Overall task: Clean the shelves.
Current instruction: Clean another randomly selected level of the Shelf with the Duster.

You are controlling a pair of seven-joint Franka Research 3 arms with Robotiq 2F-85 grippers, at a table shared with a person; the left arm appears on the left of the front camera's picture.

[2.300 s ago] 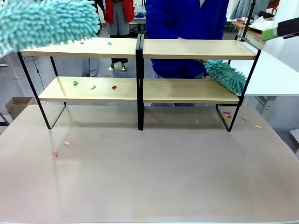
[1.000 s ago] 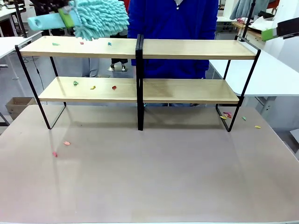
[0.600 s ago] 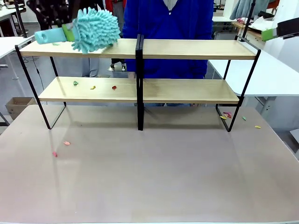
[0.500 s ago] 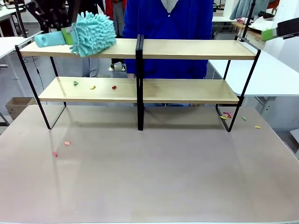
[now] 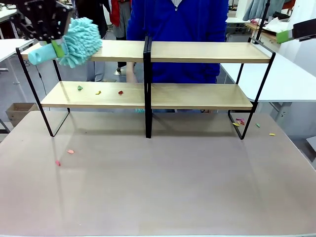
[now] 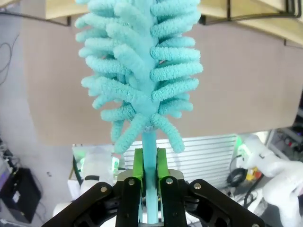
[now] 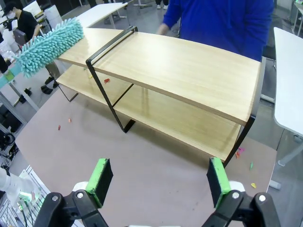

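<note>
Teal duster [image 5: 79,42] lies against the top left end of the shelves [image 5: 197,52], its handle clamped in the left end effector [image 6: 150,166]; right end effector [image 7: 159,182] spread wide apart.

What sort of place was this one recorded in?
Most likely a robotics lab or data-collection hall, not a home: the shelves stand as a prop on a grey-brown worktable, white tables stand beside it, and the left pincer holds a duster.
</note>
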